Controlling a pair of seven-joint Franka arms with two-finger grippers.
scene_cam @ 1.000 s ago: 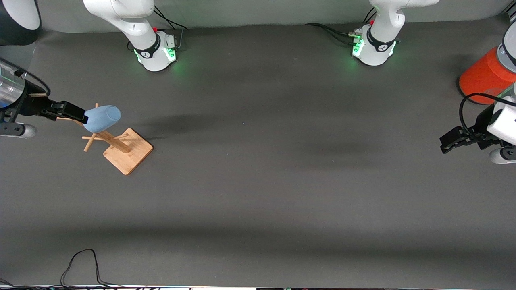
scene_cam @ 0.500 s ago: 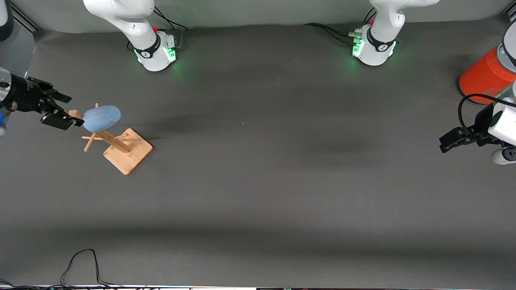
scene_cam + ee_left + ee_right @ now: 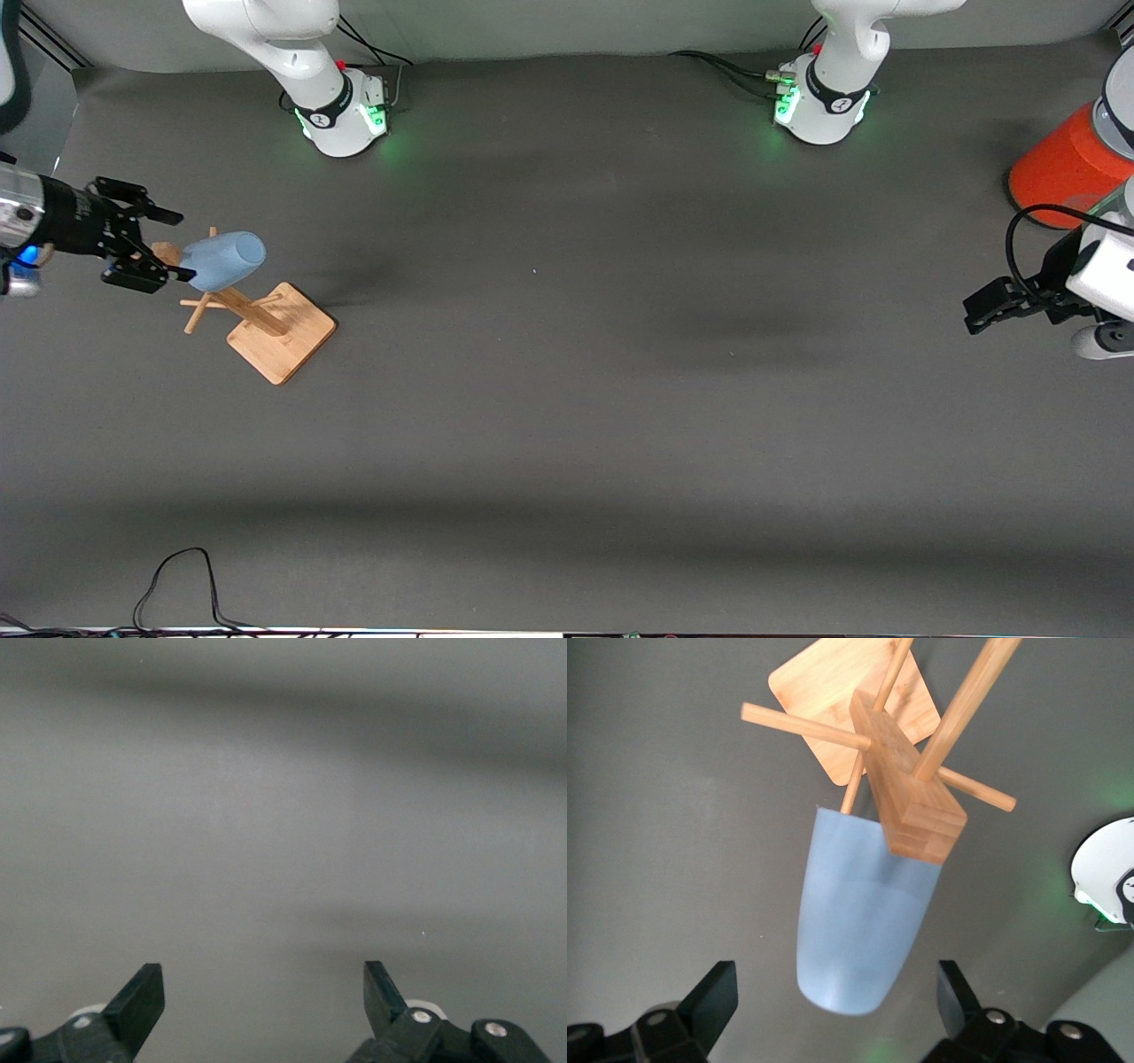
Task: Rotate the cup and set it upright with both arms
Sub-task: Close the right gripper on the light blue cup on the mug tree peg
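The light-blue cup (image 3: 221, 259) hangs mouth-down and tilted on a peg of a wooden rack (image 3: 266, 323) at the right arm's end of the table. My right gripper (image 3: 158, 248) is open right at the cup's closed end. In the right wrist view the cup (image 3: 864, 904) lies just ahead of the gripper (image 3: 835, 974), with one black finger (image 3: 713, 992) on each side and no contact. My left gripper (image 3: 979, 315) is open and empty over bare mat at the left arm's end; it also shows in the left wrist view (image 3: 263, 981). That arm waits.
A big orange-red can (image 3: 1063, 164) stands at the left arm's end, farther from the front camera than the left gripper. The rack's square wooden base (image 3: 282, 341) rests on the grey mat. A black cable (image 3: 177, 580) loops at the table's near edge.
My right gripper has turned at the wrist, edged slightly toward the cup's end and stayed wide open. The cup has stayed on the rack. The left arm has barely moved.
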